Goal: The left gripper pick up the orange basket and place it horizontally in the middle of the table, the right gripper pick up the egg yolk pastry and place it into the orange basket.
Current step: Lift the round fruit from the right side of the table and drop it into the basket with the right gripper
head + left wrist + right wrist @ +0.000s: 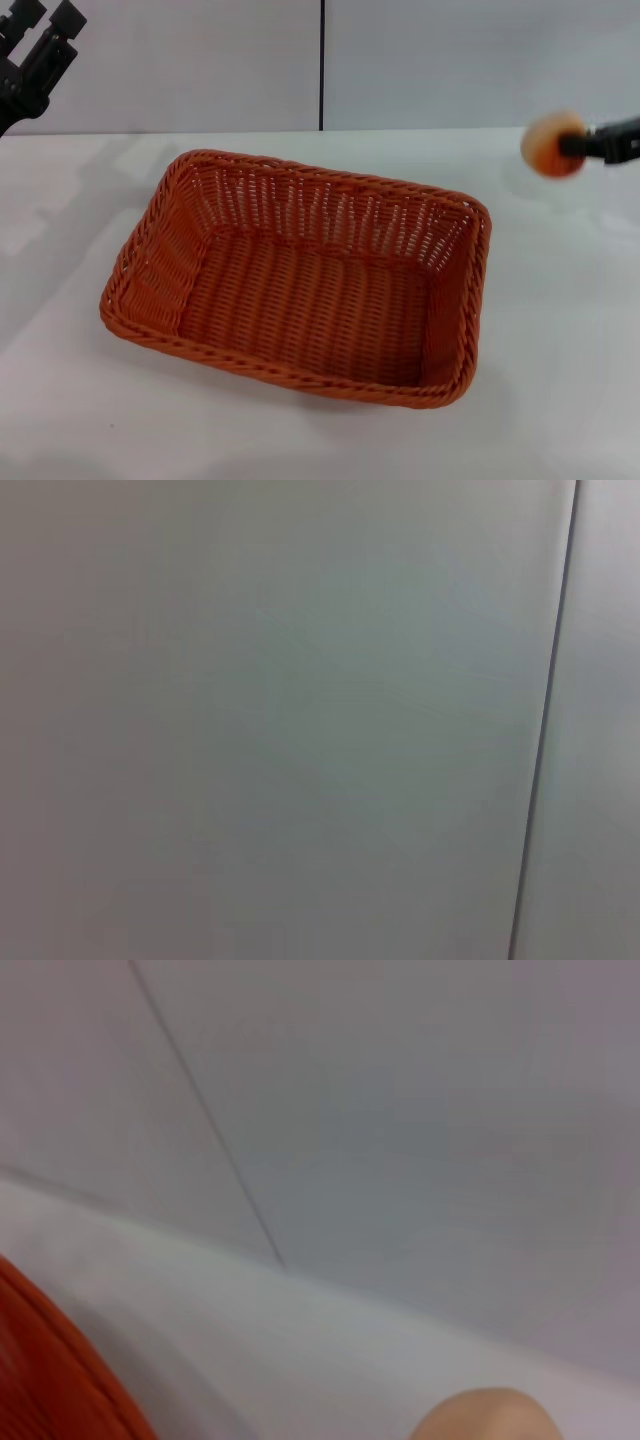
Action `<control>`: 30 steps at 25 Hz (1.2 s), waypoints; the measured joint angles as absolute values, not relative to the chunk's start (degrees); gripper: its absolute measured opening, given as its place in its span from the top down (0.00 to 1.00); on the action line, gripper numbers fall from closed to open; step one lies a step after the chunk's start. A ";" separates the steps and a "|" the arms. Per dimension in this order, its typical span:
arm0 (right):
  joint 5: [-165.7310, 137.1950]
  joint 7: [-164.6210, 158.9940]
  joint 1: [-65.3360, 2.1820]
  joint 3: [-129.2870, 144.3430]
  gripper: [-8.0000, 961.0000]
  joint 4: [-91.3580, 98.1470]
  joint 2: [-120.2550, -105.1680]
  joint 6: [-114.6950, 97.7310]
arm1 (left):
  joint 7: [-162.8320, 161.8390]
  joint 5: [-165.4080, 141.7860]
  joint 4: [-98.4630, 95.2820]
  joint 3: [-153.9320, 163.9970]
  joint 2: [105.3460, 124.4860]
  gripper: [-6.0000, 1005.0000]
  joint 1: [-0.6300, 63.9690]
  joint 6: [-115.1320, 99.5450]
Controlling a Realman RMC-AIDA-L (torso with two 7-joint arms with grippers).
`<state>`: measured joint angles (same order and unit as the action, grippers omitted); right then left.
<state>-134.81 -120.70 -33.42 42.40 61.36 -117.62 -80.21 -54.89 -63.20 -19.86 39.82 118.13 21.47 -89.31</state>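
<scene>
The orange basket (300,290) lies flat in the middle of the white table, its long side running left to right, with nothing inside it. Its rim (50,1370) also shows in the right wrist view. My right gripper (578,145) comes in from the right edge, raised above the table to the right of the basket, shut on the egg yolk pastry (552,144). A cream part of the pastry (490,1415) shows in the right wrist view. My left gripper (35,50) is lifted at the top left corner, away from the basket, holding nothing.
The white table (560,330) extends around the basket on all sides. A grey wall with a dark vertical seam (322,65) stands behind it. The left wrist view shows only that wall and seam (545,730).
</scene>
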 joint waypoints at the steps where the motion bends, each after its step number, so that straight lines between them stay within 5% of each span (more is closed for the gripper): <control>1: -126.65 -117.80 -30.66 42.44 0.85 65.07 -118.41 -81.18 | -54.91 -63.20 -19.86 39.81 118.12 0.41 21.46 -89.31; 6: -96.81 -100.50 -25.25 43.79 0.89 61.50 -118.83 -85.11 | -54.93 -63.19 -19.85 39.81 118.12 0.41 21.44 -89.29; 11: -77.54 -81.52 -27.33 44.13 0.93 46.21 -118.48 -94.63 | -54.80 -63.19 -19.22 39.81 118.06 0.41 21.79 -89.24; 30: -78.72 -78.58 -34.89 64.36 0.95 35.90 -118.70 -89.81 | -54.89 -63.19 -18.82 39.99 118.13 0.41 21.83 -89.39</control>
